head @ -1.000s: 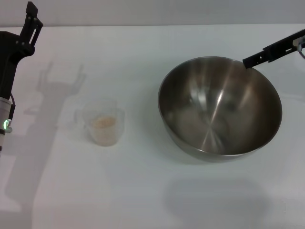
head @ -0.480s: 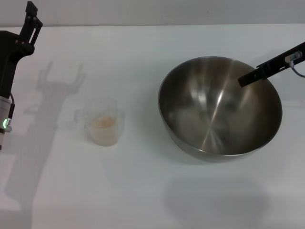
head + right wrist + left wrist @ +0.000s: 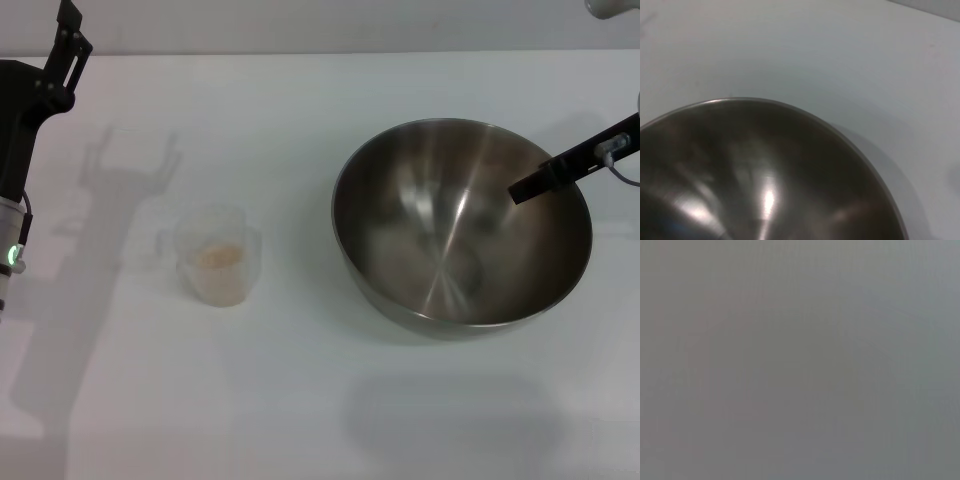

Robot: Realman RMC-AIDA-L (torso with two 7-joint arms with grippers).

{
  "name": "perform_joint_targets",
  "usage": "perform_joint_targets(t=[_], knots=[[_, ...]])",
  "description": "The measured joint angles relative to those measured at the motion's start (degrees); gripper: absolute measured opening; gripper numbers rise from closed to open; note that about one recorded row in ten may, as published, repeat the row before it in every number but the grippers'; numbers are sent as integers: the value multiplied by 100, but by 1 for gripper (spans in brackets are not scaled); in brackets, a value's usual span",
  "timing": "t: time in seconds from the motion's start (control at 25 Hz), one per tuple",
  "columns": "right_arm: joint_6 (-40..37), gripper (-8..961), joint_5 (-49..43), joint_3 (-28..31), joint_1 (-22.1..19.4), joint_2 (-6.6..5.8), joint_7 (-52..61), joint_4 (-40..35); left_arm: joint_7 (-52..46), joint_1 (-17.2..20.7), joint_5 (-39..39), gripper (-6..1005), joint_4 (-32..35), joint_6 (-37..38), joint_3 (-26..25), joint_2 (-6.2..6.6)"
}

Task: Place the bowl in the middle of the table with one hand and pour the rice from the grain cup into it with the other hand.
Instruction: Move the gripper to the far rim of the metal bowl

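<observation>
The steel bowl (image 3: 460,225) sits right of the middle of the white table (image 3: 300,400). Its inside also fills the lower part of the right wrist view (image 3: 755,175). The clear grain cup (image 3: 218,255) stands upright left of the middle, with a little rice (image 3: 217,257) in its bottom. My right gripper (image 3: 545,180) reaches in from the right. One black finger lies over the bowl's right rim, with its tip above the inside. My left gripper (image 3: 65,45) hangs raised at the far left, well back from the cup. Its shadow on the table shows two spread prongs.
The table's back edge (image 3: 320,52) runs along the top of the head view. The left arm's shadow (image 3: 120,180) falls on the table left of the cup. The left wrist view is a plain grey blur.
My right gripper's finger has moved from the bowl's far right rim inward and down over its right side. The bowl, the cup and the left arm have stayed put.
</observation>
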Motion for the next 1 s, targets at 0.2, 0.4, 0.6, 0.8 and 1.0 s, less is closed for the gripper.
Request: perform_joint_targets(t=[0.2, 0.4, 0.6, 0.8, 1.0], knots=[[-38, 538, 10, 31, -29, 35, -104, -59, 0, 0, -11, 857, 13, 0, 0, -1], [-123, 343, -16, -6, -29, 39, -180, -13, 0, -1, -19, 857, 35, 0, 0, -8], [-133, 150, -26, -12, -26, 43, -244, -14, -1, 3, -21, 857, 36, 0, 0, -9], [-135, 39, -28, -12, -24, 42, -275, -64, -11, 6, -19, 858, 35, 2, 0, -15], [-135, 38, 4, 19, -96, 41, -334, -355, -22, 4, -16, 859, 29, 7, 0, -19]])
